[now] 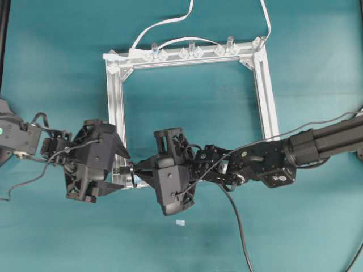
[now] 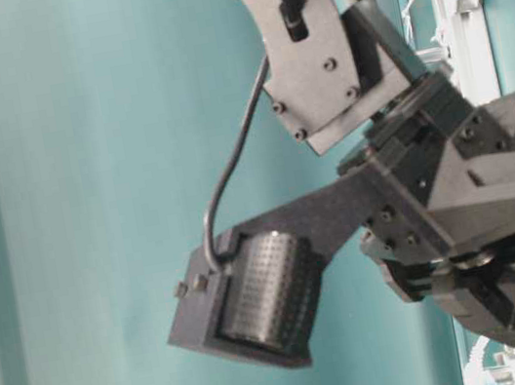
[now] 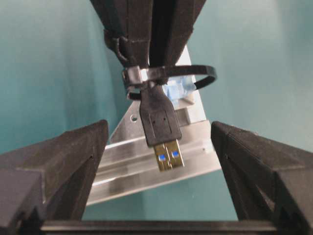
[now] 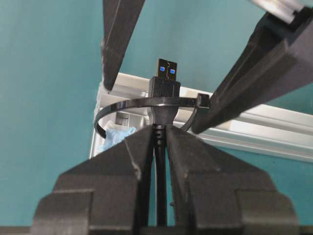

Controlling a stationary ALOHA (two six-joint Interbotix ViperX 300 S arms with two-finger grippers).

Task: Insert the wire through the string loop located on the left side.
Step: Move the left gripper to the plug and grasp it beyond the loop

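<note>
The wire's black plug (image 3: 160, 122), silvery tip with blue inserts, pokes through the string loop (image 3: 198, 73), a thin dark ring. My right gripper (image 4: 160, 128) is shut on the wire just behind the plug (image 4: 165, 83), and the loop (image 4: 124, 105) circles the plug's body. My left gripper (image 3: 159, 142) faces the plug tip, open wide, its fingers (image 3: 73, 156) on either side and not touching it. In the overhead view both grippers, left (image 1: 122, 170) and right (image 1: 138, 170), meet at the frame's lower left corner.
A square aluminium frame (image 1: 113, 107) lies on the teal table. Clear clips (image 1: 190, 52) and a white flat cable (image 1: 164, 22) sit along its far bar. A small white scrap (image 1: 180, 222) lies near the front. An arm (image 2: 413, 176) fills the table-level view.
</note>
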